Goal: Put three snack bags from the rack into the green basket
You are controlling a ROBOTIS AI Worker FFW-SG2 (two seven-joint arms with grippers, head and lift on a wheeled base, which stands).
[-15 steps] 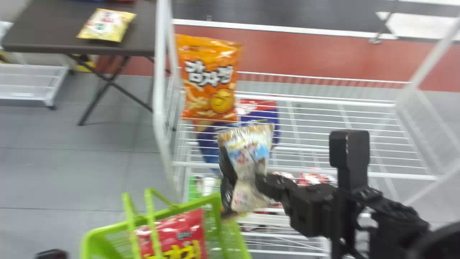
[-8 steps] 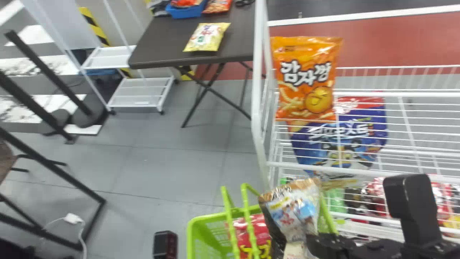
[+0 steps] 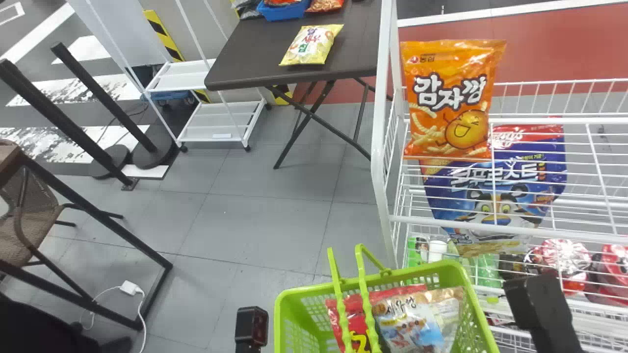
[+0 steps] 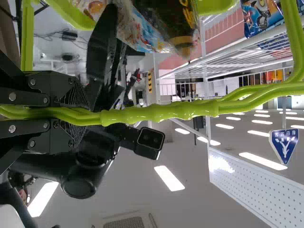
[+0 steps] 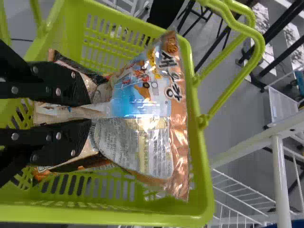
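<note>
- Right gripper is clamping the brown-edged snack bag inside the green basket, lower right of the head view.
- Left gripper is pinching the basket handles.

Head view is looking forward and down from above green basket and rack. Left wrist view is peering past basket handles, right up close, catching ceiling lights (quite some angle!). Right wrist view is staring down into basket, near; all three are sharing basket, rack.
</note>
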